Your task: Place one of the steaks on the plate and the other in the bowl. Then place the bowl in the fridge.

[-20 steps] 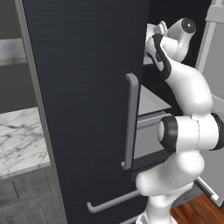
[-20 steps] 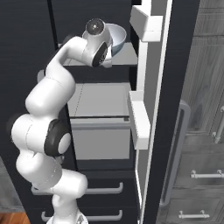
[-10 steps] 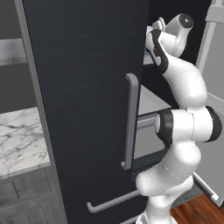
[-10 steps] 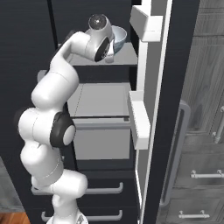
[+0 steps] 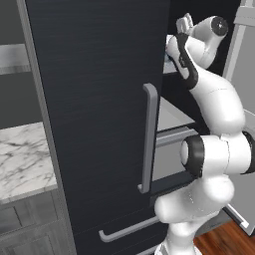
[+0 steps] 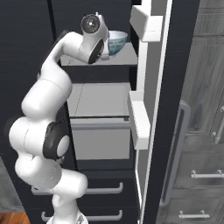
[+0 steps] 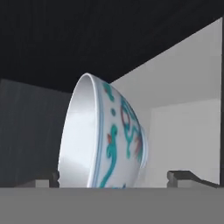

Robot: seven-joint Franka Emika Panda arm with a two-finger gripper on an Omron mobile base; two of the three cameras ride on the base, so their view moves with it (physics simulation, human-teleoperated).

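The bowl [image 6: 117, 40], white inside with teal and red patterns outside, stands on the upper shelf [image 6: 120, 57] inside the open fridge [image 6: 154, 92]. My gripper [image 6: 107, 49] reaches onto that shelf right beside it. In the hand view the bowl [image 7: 105, 140] lies between the two dark fingertips [image 7: 180, 176]. The gripper [image 7: 117, 177] is open there, its jaws spread wide on either side of the bowl. The hand view is rolled, so the bowl appears on its side. What lies inside the bowl is hidden. The steaks and the plate are out of view.
The fridge's near black door [image 5: 99, 99] with its long grey handle [image 5: 148, 139] stands left of the arm. White door bins [image 6: 139, 120] jut out on the open door to the right. A grey drawer [image 6: 99, 131] sits below the shelf, and a marble counter [image 5: 22, 159] lies at the left.
The open jaws have moved to either side of the bowl, which stays on the shelf. The arm's upper joints have shifted slightly.
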